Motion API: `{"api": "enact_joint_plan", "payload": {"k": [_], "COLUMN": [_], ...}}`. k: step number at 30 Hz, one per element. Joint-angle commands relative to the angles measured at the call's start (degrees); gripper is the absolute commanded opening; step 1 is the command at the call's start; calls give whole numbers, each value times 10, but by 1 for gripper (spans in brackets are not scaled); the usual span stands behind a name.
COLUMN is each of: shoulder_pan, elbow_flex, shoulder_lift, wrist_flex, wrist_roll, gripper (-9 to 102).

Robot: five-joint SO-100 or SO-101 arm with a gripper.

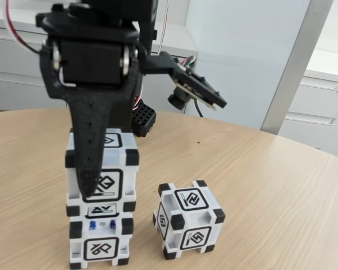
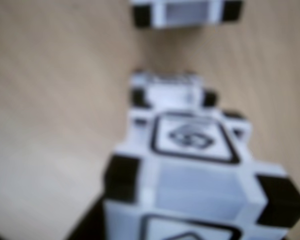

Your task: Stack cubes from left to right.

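Observation:
Two white cubes with black corners form a stack at the front left of the fixed view. The lower cube [image 1: 100,246] rests on the table. The upper cube [image 1: 115,169] sits on or just above it, set slightly back. My gripper [image 1: 98,183] is shut on the upper cube, its black finger [image 1: 89,163] lying across the front face; the other finger is hidden behind. A third cube [image 1: 188,216] stands alone to the right. In the blurred wrist view the held cube [image 2: 190,175] looms close, the lower cube [image 2: 165,92] peeks out beyond it, and the third cube [image 2: 185,12] is at the top edge.
The round wooden table [image 1: 270,185] stretches to the right and back, its edge curving behind the arm. The wrist camera board [image 1: 200,90] juts out to the right of the arm. White cabinets and a grey pillar [image 1: 293,62] stand beyond the table.

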Motion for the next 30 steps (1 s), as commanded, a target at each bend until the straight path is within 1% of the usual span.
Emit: {"api": "enact_joint_plan", "payload": {"k": [1, 8, 16, 19, 21, 23, 26, 30], "shoulder_pan": [3, 3, 4, 4, 4, 4, 4, 4], "elbow_flex": [-22, -22, -31, -31, -31, -31, -32, -33], "shoulder_lift": [3, -1, -68, -68, -66, -61, -59, -54], "wrist_flex": [-5, -6, -6, -5, -4, 2, 3, 4], "wrist_roll": [-8, -16, -18, -18, -22, -30, -29, -24], "gripper": [16, 16, 16, 23, 31, 36, 42, 46]}}
